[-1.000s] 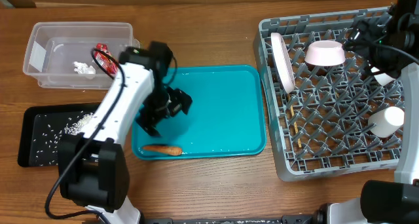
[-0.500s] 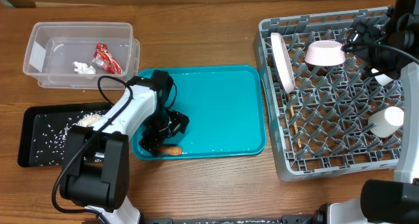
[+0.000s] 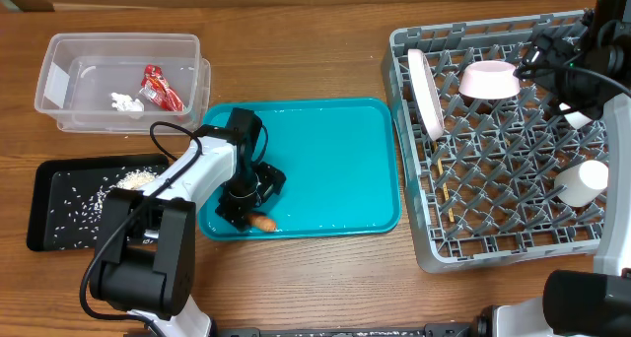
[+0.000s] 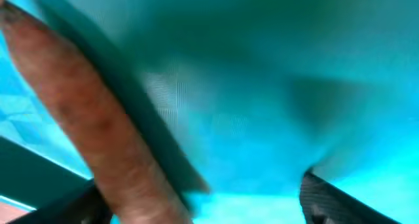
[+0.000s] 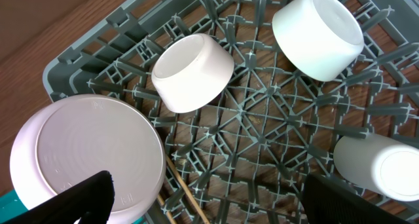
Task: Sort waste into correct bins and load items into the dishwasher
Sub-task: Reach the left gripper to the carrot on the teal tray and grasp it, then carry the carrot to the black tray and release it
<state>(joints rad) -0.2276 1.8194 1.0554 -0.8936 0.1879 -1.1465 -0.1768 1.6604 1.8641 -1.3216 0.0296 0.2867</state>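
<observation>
Carrot (image 3: 260,223) is lying at the overhead frame's lower left, by the teal tray's (image 3: 335,160) bottom edge. Left gripper (image 3: 243,209) is hanging over it, fingers wide apart, clasping nothing. Probably light, stiff and prone to rolling, so pinching it mid-length seems best.

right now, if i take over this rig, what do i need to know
Left gripper: fingers look open, low over the carrot on the teal tray, not yet gripped.
Right gripper: open, empty, above the rack.
Done: wrapper and tissue in the clear tub; scraps in the black tray; plate, two bowls, cup and chopsticks in the rack.
Left: bin the carrot.
</observation>
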